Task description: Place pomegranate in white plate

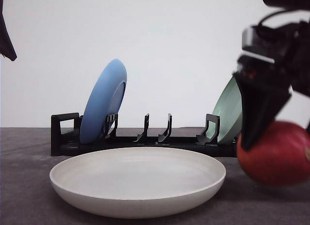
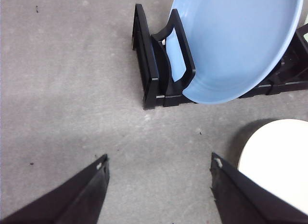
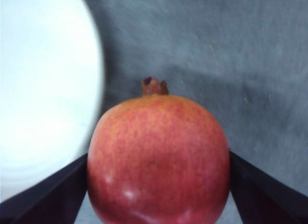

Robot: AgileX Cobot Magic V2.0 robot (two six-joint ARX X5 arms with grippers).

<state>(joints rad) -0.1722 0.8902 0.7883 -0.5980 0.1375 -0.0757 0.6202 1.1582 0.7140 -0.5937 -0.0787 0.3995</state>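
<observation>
Front view gives us the grey table (image 1: pixel 29 196) first, and on it the white plate (image 1: pixel 138 181), wide and shallow, which we take as our landmark. Behind the plate stands a black dish rack (image 1: pixel 145 138); a blue plate (image 1: pixel 103 101) leans upright in the rack's end slot on the robot's left, and a pale green plate (image 1: pixel 230 111) stands in the end slot on the robot's right. Beside the white plate, on the robot's right and just clear of its rim, we see the pomegranate (image 1: pixel 278 155) held in the right gripper (image 1: pixel 271 138); whether the fruit touches the table we cannot tell. In the right wrist view the pomegranate (image 3: pixel 159 159) sits between the two dark fingers (image 3: pixel 45 195), which press against its sides, its small crown pointing away from the wrist. In the left wrist view the left gripper (image 2: pixel 159 173) hangs over bare table with its jaws spread wide and nothing between them, the white plate's rim (image 2: pixel 276 156) beside one finger.
</observation>
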